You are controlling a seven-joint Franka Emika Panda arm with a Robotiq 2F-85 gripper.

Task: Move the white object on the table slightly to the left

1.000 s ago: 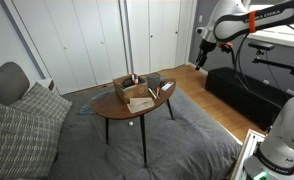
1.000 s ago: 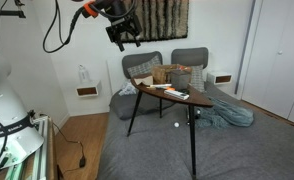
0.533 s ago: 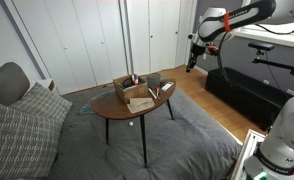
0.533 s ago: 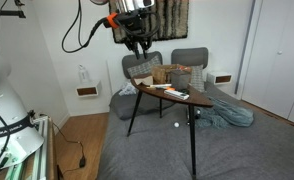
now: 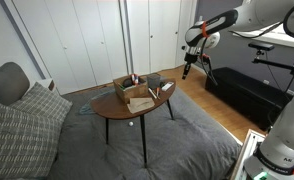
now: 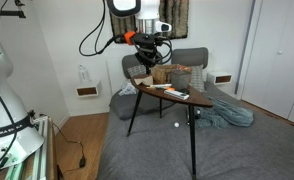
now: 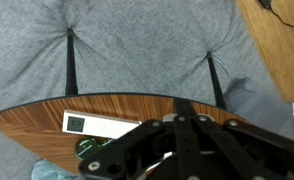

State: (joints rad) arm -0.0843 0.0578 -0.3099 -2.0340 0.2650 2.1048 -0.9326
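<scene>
The oval reddish-brown table [image 5: 117, 107] stands on thin dark legs over a grey bed, and both exterior views show it [image 6: 183, 100]. The white object [image 7: 102, 127] is a flat rectangle with a dark square at one end, lying near the table's [image 7: 47, 122] rim. It also shows as a pale patch [image 5: 140, 103] beside a grey bin. My gripper [image 5: 186, 72] hangs in the air off the table's end, above its height [image 6: 150, 63]. In the wrist view the gripper [image 7: 187, 108] is shut with nothing between its fingers, just past the white object.
A brown open box [image 5: 130, 90] and a grey item [image 5: 154, 82] share the tabletop; something green [image 7: 90, 148] lies by the white object. Grey cushions [image 5: 22, 125] lie near the table. A black cabinet [image 5: 242, 95] stands by the wall.
The arm has swung in from the side toward the table and come lower. The gripper, open a second ago, has closed on nothing.
</scene>
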